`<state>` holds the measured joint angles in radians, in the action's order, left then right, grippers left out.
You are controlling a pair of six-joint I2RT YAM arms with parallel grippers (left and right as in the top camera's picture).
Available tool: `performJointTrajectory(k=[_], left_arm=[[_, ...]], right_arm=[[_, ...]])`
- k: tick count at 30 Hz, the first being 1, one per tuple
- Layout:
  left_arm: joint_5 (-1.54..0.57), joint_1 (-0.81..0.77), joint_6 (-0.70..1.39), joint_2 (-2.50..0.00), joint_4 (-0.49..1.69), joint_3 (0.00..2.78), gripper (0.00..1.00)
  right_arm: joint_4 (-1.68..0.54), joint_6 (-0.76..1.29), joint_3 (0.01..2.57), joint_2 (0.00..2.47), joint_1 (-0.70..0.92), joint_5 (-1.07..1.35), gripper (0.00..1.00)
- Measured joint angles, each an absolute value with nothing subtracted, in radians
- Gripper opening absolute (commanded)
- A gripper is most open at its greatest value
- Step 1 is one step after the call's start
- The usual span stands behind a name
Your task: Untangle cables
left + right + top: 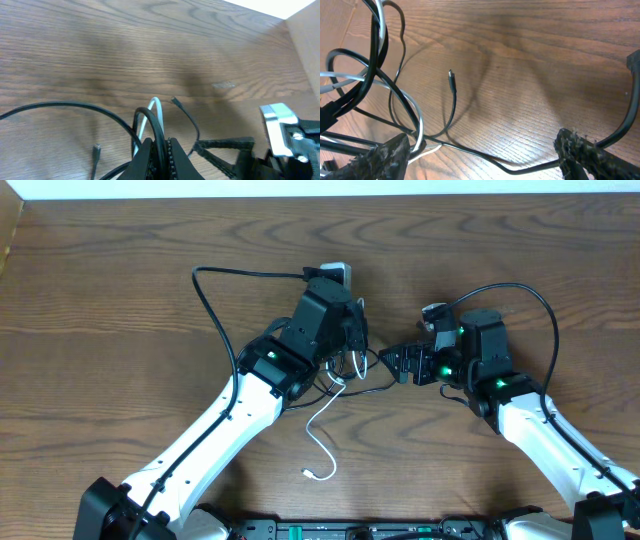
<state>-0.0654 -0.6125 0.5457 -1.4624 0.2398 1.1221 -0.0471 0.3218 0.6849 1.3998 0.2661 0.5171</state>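
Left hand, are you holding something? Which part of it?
Yes. The left hand pinches the cables, one white and one black together, at their looped middle, not at a plug end.

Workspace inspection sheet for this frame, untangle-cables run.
Surface: brown wood-grain table.
Job's things: white cable trails toward the near edge, plug end free; black cables loop across it, tangled.
Clutter: nothing seen.
Grippers: left gripper shut on the white and black cables; right gripper open, a black cable passing between its fingers.
Cables: thick black arm wires arc off both wrists.
Surroundings: tan panel beside the table.
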Motion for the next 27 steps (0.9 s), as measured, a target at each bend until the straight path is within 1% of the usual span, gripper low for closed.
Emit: performJointTrajectory(k=[4, 9, 13, 17, 20, 23, 27], left_arm=[[0.019, -0.612, 0.546, -1.475, 0.265, 1.122, 0.08], [0.068, -0.612, 0.547, -1.477, 0.251, 1.122, 0.08], [0.105, -0.612, 0.547, -1.477, 0.247, 1.122, 0.08], [0.115, -0.612, 0.554, -1.477, 0.251, 1.122, 0.08], [0.031, -0.611, 0.569, -1.478, 0.210, 1.122, 0.08], [-0.116, -0.612, 0.581, -1.478, 0.152, 1.122, 0.08], [-0.234, -0.612, 0.609, -1.478, 0.145, 1.122, 0.08]], right_arm=[[-0.047, 0.317, 0.685, 1.400, 0.266, 0.518, 0.92], [-0.048, 0.303, 0.685, 1.400, 0.266, 0.513, 0.91], [-0.049, 0.302, 0.685, 1.400, 0.266, 0.481, 0.88], [-0.066, 0.299, 0.685, 1.400, 0.266, 0.410, 0.94], [-0.062, 0.299, 0.685, 1.400, 0.266, 0.420, 0.95], [-0.039, 0.298, 0.685, 1.400, 0.266, 0.461, 0.95], [-0.018, 0.298, 0.685, 1.400, 0.269, 0.488, 0.94]])
